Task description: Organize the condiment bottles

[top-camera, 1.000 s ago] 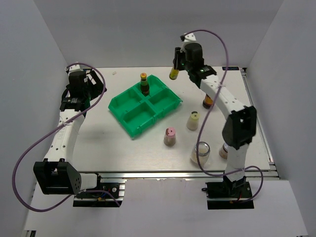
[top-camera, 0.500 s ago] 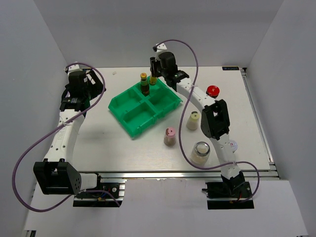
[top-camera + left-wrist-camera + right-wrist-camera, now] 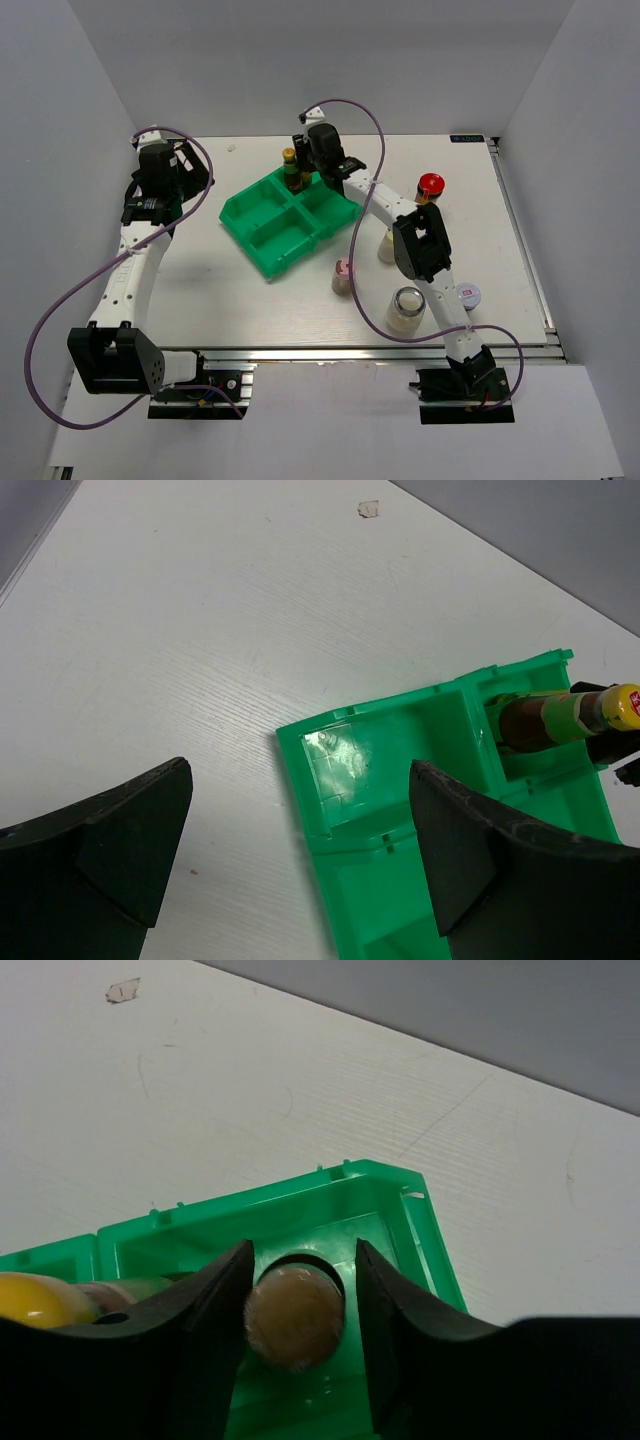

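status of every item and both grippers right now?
left gripper: open, empty.
right gripper: opening, bottle released.
released bottle: upright, in a tray compartment.
yellow-capped bottle: upright in tray.
tray: two bottles standing inside.
red-capped jar: upright, capped, outside tray.
pink shaker: upright, outside tray.
yellow shaker: outside tray, partly hidden.
clear jar: upright, lidded.
grey-lidded jar: lidded, outside tray.

Bare white table (image 3: pixel 200 290) stretches on the left, between the left arm (image 3: pixel 130 260) and the green four-compartment plastic tray (image 3: pixel 287 212), whose near, left and right compartments stand open. The far compartment is tight: a yellow-capped slim dark bottle (image 3: pixel 290 170) stands just beside the tan-capped slim dark bottle (image 3: pixel 295 1315) between the right gripper's opened fingers. The right arm (image 3: pixel 425 245) slants across the right side, flanked by a pink-lidded white shaker (image 3: pixel 343 277), yellow-lidded white shaker (image 3: pixel 385 248), silver-lidded clear jar (image 3: pixel 406 305), red-capped dark jar (image 3: pixel 431 183) and grey-lidded jar (image 3: pixel 467 293).
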Controlling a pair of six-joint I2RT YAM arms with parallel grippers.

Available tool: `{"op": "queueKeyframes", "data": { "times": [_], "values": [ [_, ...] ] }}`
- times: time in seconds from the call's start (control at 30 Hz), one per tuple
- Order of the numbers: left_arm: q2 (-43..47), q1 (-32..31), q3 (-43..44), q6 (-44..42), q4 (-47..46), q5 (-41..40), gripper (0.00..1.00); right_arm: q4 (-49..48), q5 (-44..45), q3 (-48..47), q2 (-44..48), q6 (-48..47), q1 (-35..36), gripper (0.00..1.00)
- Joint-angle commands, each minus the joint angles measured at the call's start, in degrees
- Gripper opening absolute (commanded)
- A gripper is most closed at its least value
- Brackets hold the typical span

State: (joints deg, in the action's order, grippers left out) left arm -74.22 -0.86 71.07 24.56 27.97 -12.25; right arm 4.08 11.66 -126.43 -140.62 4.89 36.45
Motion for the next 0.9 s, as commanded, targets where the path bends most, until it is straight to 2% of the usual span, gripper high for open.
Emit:
{"op": "queueKeyframes", "data": {
  "times": [0.0, 0.07, 0.13, 0.4, 0.5, 0.63, 0.73, 0.87],
  "values": [
    [1.88, 0.07, 0.47, -0.65, -0.19, -0.14, 0.98, -6.01, 1.96, -1.63, 2.89, 1.0, 0.12, 0.53],
    [1.79, 0.07, 0.39, -0.65, -0.19, -0.14, 0.98, -5.57, 2.4, -1.28, 4.11, 1.35, 0.12, 0.68],
    [1.79, 0.07, 0.48, -0.74, -0.11, -0.05, 0.98, -6.35, 2.23, 0.22, 5.52, 1.53, 0.12, 0.76],
    [2.41, 0.07, 0.83, -0.56, 0.33, 1.0, 0.98, -4.87, 3.98, 2.5, 15.27, 0.92, -0.76, 0.8],
    [2.41, 0.07, 1.27, 0.05, 0.86, 1.26, 0.98, -1.62, 5.57, 7.41, 21.68, 2.75, -2.95, 0.89],
    [2.06, 0.07, 1.35, 1.54, 1.13, 1.53, 0.98, 2.42, 8.63, 19.44, 32.23, 4.96, -6.38, 0.89],
    [1.1, 0.07, 1.79, 2.25, 1.48, 2.32, 0.98, 9.25, 8.82, 26.75, 40.48, 8.46, -11.56, 0.89],
    [-0.66, 0.07, 3.02, 2.95, 2.27, 3.2, 0.98, 16.21, 7.23, 33.26, 43.94, 10.59, -21.22, 0.89]
  ]
}}
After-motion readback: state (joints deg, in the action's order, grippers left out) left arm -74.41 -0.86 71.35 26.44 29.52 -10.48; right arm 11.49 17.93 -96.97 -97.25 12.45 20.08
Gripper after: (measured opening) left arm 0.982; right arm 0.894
